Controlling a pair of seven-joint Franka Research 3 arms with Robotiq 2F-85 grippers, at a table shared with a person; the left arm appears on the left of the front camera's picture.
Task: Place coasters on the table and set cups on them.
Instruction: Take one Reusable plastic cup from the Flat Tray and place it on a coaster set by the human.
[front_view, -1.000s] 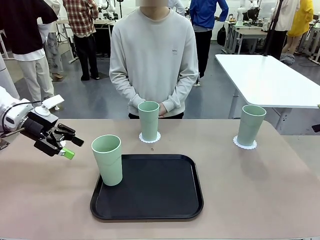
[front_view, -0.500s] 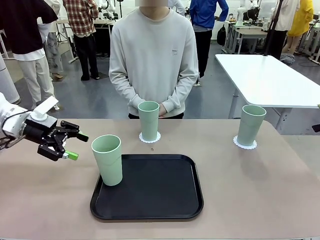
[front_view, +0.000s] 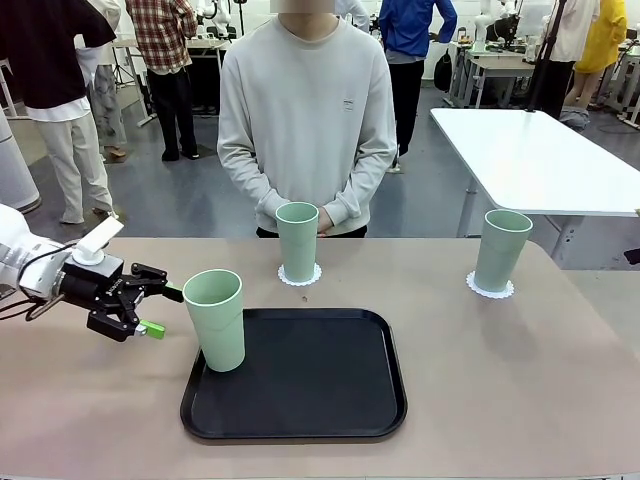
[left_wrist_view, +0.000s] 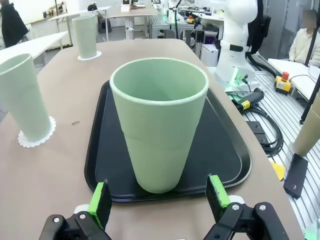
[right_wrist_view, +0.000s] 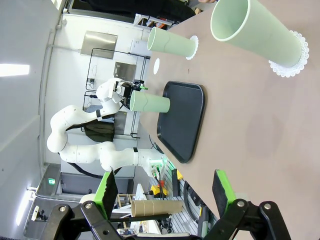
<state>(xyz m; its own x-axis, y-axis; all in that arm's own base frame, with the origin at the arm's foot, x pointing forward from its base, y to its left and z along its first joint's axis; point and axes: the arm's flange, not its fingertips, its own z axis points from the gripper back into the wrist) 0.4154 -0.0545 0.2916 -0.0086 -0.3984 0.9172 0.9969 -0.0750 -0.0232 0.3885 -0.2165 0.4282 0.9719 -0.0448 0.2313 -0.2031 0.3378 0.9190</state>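
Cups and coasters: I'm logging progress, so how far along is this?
Done: two cups stand on coasters. In hand: the open left gripper is beside the third cup, on the tray. Left: seating it on a coaster.

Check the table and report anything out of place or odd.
One cup stands on the black tray with no coaster under it, unlike the two cups on coasters. Nothing is tipped or spilled. The open left gripper sits beside it.

arm (front_view: 20, 255): white, black cable | gripper (front_view: 160, 311): black, green pads
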